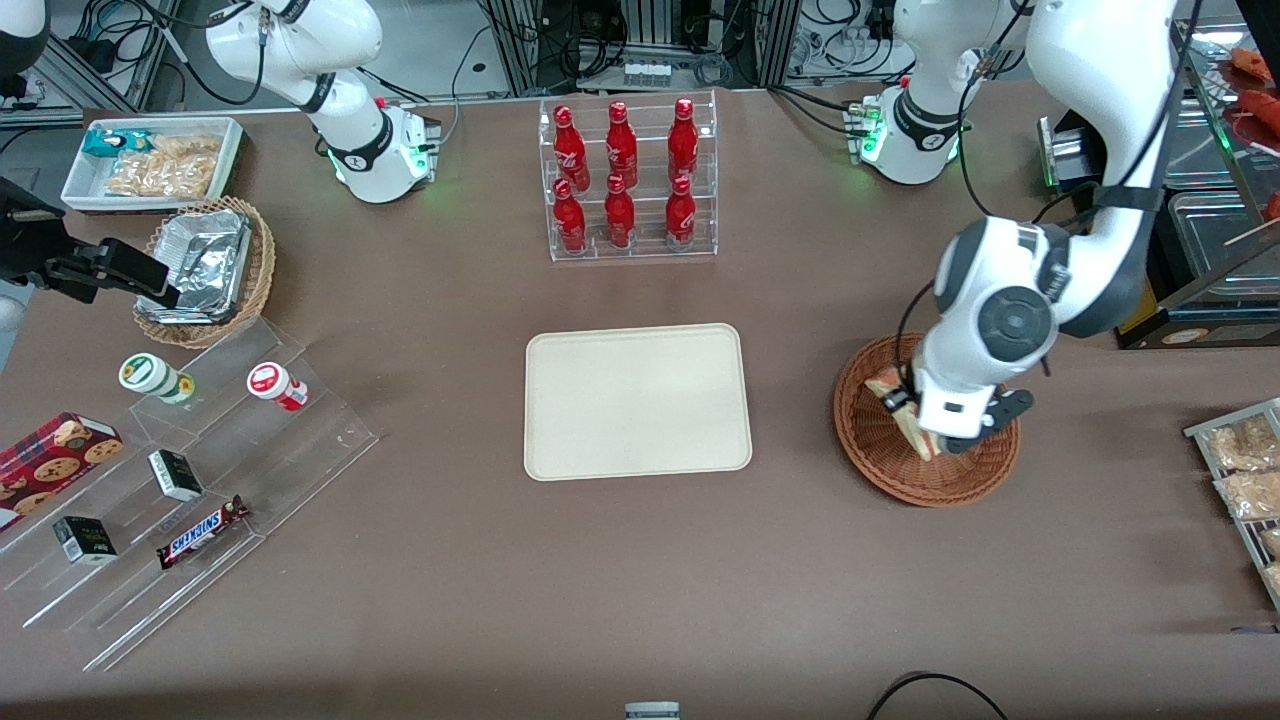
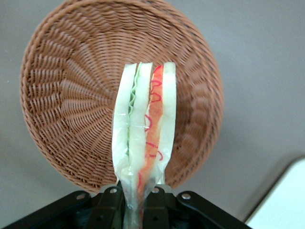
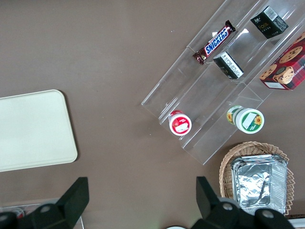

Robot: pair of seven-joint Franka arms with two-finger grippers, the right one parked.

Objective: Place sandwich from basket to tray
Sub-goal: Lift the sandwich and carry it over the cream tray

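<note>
Wrist view: gripper (image 2: pixel 135 202) pinches sandwich (image 2: pixel 145 129) above basket (image 2: pixel 62 95); lift underway, next carry sideways to tray (image 1: pixel 637 400).

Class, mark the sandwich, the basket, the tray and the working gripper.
sandwich (image 2: pixel 143 129), left wrist view, its layered edge.
basket (image 2: pixel 71 86), left wrist view, woven inner wall.
tray (image 1: pixel 637 400), front view, bare middle.
gripper (image 2: pixel 138 202), left wrist view, clamped on the sandwich's end.

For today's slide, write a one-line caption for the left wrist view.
Gripper shut on the sandwich, held above the empty wicker basket.
</note>
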